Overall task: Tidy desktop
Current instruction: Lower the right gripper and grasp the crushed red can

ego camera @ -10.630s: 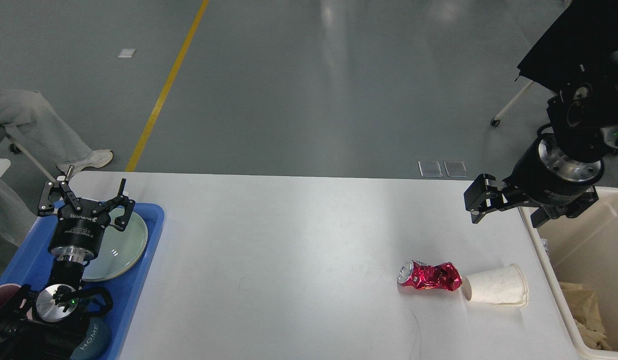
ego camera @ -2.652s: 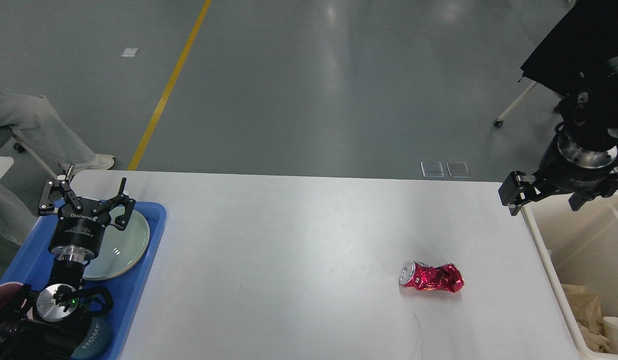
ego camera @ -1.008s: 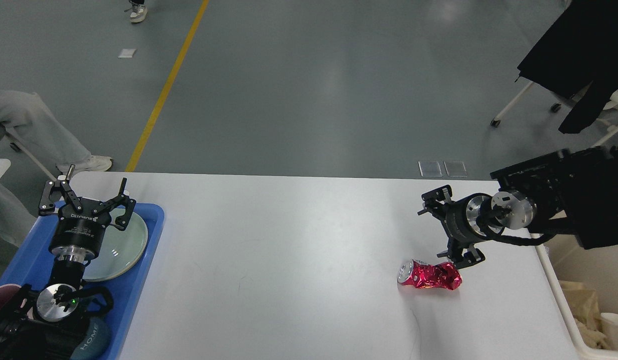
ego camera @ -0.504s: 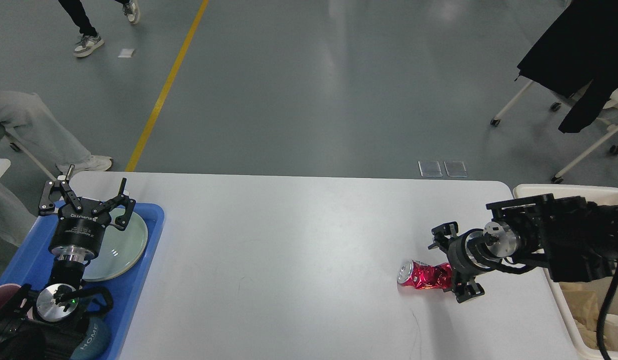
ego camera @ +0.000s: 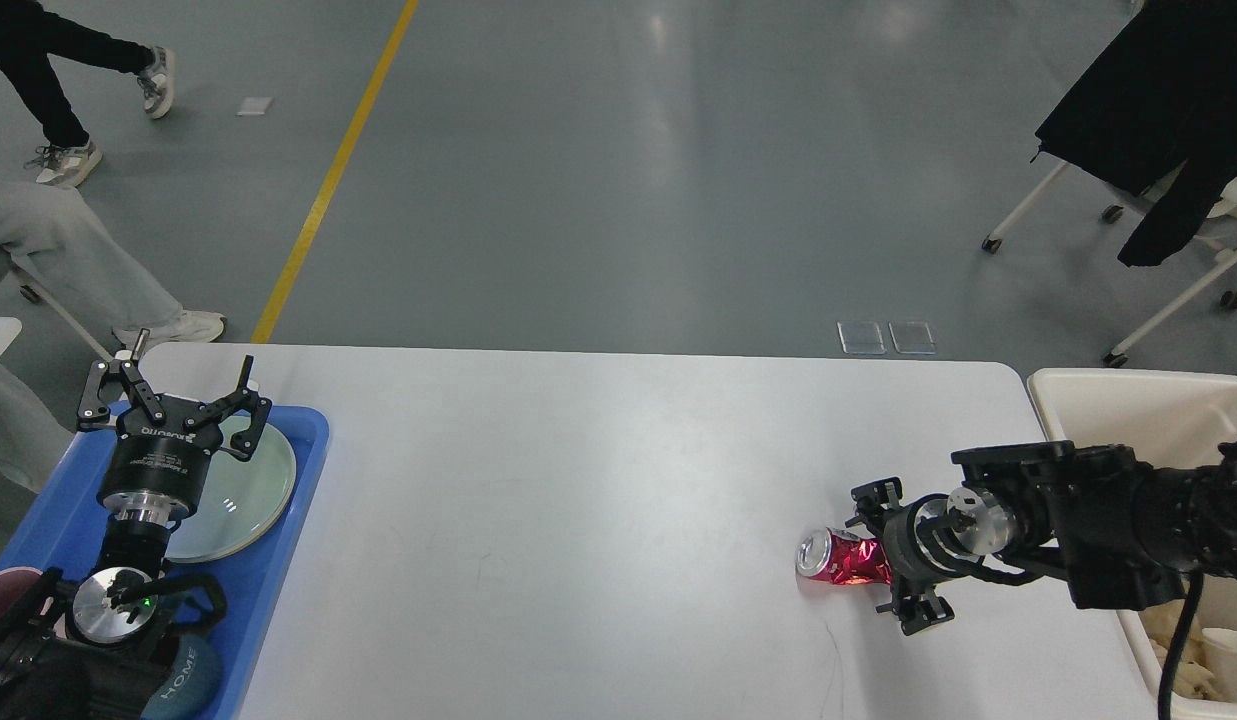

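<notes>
The white desktop (ego camera: 578,480) carries a crushed red can (ego camera: 830,557) lying on its side at the right, silver top facing left. My right gripper (ego camera: 883,558) reaches in from the right at table height. It is open, one finger behind and one in front of the can's crumpled right end. Whether the fingers touch the can is unclear. My left gripper (ego camera: 168,388) is open and points away from me above the plate in the blue tray, holding nothing.
A blue tray (ego camera: 288,560) at the left edge holds a pale green plate (ego camera: 253,490) and a blue mug (ego camera: 186,680). A cream bin (ego camera: 1108,395) with paper waste and a paper cup (ego camera: 1223,645) stands off the right edge. People's legs (ego camera: 68,250) are at far left.
My right arm swung from high up down to the can and now straddles its right end. The paper cup left the table and lies in the bin. A person walks past at far left.
</notes>
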Tool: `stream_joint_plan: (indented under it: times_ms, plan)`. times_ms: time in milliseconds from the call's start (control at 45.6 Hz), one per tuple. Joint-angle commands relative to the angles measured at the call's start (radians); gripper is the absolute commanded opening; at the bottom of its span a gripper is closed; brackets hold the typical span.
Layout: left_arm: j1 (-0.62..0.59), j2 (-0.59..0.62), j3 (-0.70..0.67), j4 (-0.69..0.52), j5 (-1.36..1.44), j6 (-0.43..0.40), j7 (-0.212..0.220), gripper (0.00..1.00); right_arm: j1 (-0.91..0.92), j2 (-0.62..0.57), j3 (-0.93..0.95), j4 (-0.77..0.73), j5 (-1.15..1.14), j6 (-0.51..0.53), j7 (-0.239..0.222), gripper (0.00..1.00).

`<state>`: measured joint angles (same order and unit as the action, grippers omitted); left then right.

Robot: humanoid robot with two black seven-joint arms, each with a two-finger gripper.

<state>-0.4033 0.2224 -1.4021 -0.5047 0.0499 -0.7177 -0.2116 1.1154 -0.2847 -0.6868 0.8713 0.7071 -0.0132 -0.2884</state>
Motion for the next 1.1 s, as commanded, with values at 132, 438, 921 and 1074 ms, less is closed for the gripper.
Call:
stream_joint_plan:
  times_ms: [132,438,921,1074]
  plan:
    - [0.000,0.000,0.000,-0.002,0.001,0.000,0.000,0.96,-0.012,0.004,0.016,-0.026,0.003,-0.005,0.000,0.84]
    - [0.000,0.000,0.000,0.000,-0.001,0.000,0.000,0.96,-0.014,0.012,0.016,-0.037,0.002,0.001,-0.005,0.61]
    - [0.000,0.000,0.000,0.000,-0.001,0.000,0.000,0.96,-0.002,0.016,0.015,-0.014,-0.005,0.001,-0.005,0.00]
    - [0.000,0.000,0.000,0.000,-0.001,0.000,0.000,0.96,0.012,0.013,0.012,-0.008,-0.006,0.001,-0.034,0.00]
